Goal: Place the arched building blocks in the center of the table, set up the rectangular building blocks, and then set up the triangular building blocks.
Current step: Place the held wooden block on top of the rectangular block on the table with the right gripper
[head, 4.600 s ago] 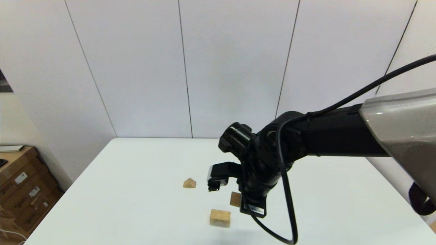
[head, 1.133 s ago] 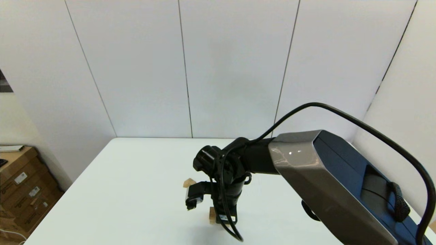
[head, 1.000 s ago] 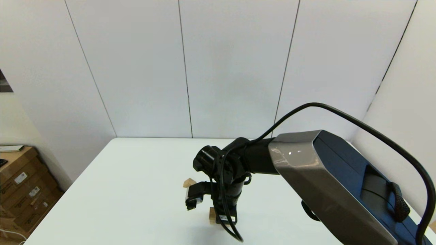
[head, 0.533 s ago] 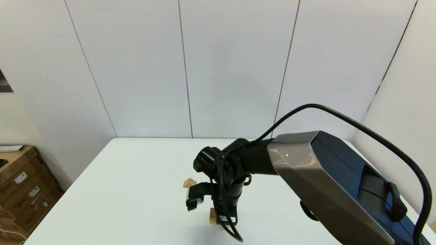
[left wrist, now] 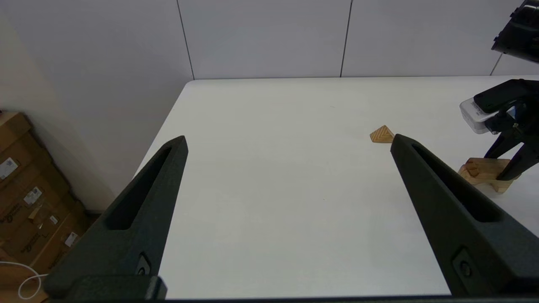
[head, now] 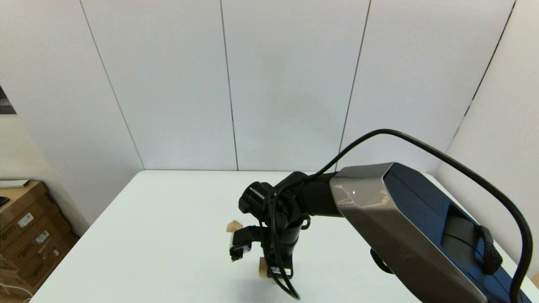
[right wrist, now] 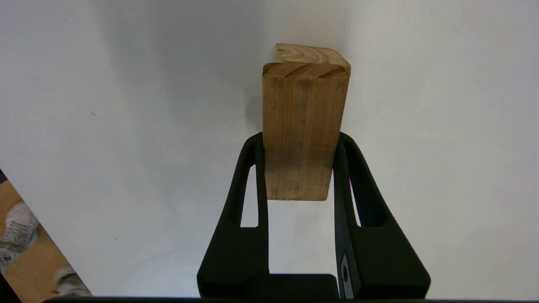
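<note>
The white counter (head: pixel 160 235) carries all three wooden blocks. The right arm reaches over its near middle and hides much of what lies beneath it in the head view. No writing can be read on the blocks; the small white label low on the right arm's wrist is too small to make out.

The right hand (right wrist: pixel 300 141) points straight down and pinches the rectangular block (right wrist: pixel 301 134) between its two black fingers, pads pressed on the slab's narrow sides. The slab's long axis runs on past the fingertips, with its broad grained face toward the wrist camera. It lies over the arched block (right wrist: pixel 313 54), only a sliver of which shows past the slab's far end there. In the left wrist view the arched block (left wrist: pixel 484 173) sits on the counter under the right hand's fingers, its curved cut-out facing down. Whether slab and arch touch cannot be told.

The triangular block (head: pixel 234 226) lies apart from them, farther from the robot and slightly to the left, peak up.

The left hand (left wrist: pixel 288 141) hovers at the counter's left side with fingers spread wide, holding nothing.

Brown cardboard boxes (head: pixel 25 240) are stacked beside the counter on the left.
</note>
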Motion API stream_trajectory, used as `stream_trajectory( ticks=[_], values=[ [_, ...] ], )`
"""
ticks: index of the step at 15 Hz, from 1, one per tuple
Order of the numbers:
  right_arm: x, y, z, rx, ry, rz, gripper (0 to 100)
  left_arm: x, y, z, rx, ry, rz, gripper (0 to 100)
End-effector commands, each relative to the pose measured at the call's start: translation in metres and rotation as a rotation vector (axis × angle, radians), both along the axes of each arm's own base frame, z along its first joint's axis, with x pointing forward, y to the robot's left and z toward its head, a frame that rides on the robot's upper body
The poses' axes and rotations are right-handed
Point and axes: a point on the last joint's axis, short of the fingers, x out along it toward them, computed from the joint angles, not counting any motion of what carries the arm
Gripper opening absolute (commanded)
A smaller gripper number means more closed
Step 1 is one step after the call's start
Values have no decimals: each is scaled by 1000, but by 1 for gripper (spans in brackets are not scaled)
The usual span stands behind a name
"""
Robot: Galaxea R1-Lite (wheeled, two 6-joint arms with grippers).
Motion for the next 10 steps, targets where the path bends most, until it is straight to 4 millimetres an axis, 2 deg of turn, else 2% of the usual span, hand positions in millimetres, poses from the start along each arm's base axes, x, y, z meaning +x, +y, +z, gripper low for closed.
stream_trajectory(
  ticks=[1,10],
  values=[
    [0,0,0,-3,1,4,0,0,0,0,0,1,0,100],
    [1,0,0,2,-8,2,0,0,0,0,0,1,0,100]
  ],
)
